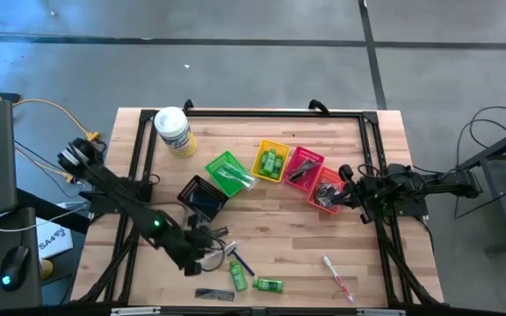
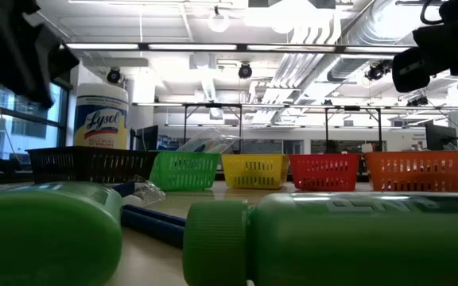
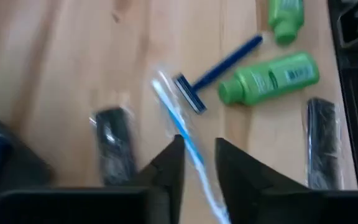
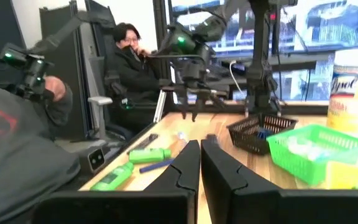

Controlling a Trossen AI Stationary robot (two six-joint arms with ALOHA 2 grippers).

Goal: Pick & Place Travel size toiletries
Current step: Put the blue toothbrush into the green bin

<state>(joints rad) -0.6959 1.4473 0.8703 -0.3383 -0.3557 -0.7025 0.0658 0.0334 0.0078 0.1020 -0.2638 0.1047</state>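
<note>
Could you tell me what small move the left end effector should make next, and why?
Probably lower it straight down. The left end effector hovers open above the table, and the clear-wrapped toothbrush runs through the gap between its fingers, so descending should bring them either side of it. The blue razor lies close, so go gently.

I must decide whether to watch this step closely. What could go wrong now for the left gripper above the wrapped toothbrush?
1. The left gripper stands over the wrapped toothbrush, whose clear wrap looks slippery, so the grasp may slide.
2. The blue razor lies right against the toothbrush; the fingers could catch or push it.
3. A green bottle lies close by and might roll if bumped.
</note>
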